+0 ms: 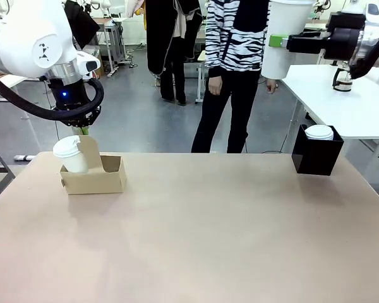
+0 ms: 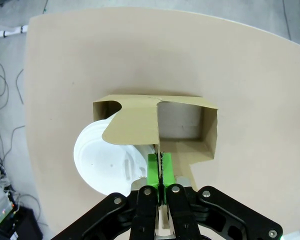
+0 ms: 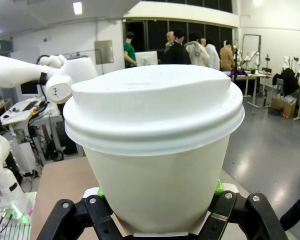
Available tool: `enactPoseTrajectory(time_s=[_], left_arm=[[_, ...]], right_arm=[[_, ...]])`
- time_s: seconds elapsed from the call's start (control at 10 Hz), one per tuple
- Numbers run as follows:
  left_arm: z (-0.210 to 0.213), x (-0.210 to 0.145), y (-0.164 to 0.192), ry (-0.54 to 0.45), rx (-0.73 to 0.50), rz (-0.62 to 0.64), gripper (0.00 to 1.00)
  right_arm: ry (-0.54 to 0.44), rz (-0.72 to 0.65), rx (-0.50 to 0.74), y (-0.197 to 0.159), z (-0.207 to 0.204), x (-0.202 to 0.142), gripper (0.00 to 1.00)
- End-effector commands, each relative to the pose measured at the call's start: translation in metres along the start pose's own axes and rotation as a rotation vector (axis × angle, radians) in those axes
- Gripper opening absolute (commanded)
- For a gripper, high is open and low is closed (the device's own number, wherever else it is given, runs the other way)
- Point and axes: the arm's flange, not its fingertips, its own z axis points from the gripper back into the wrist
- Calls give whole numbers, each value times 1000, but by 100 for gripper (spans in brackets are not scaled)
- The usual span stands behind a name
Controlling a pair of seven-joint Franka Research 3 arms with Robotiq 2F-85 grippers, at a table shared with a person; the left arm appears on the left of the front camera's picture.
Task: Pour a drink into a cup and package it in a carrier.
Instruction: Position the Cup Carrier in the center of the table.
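White cup (image 3: 155, 150) gripped by right fingers (image 3: 219, 188).

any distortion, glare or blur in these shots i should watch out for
Front view: even, sharp lighting, with only a soft shadow in front of the carrier. Left wrist view: the wide-angle lens bows the table edge into a curve. Right wrist view: the lidded cup looms oversized up close, and the glossy floor throws back pale glare.
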Motion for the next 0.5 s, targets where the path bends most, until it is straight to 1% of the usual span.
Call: enactPoseTrajectory(time_s=[0.0,0.2,0.4], left_arm=[[20,-6,-5,-12,24,31,2],[65,-22,-22,-6,22,60,2],[108,-46,-53,-37,28,61,2]], right_arm=[[-6,14,1,0,-2,5,81],[-6,14,1,0,-2,5,81],[-6,14,1,0,-2,5,81]])
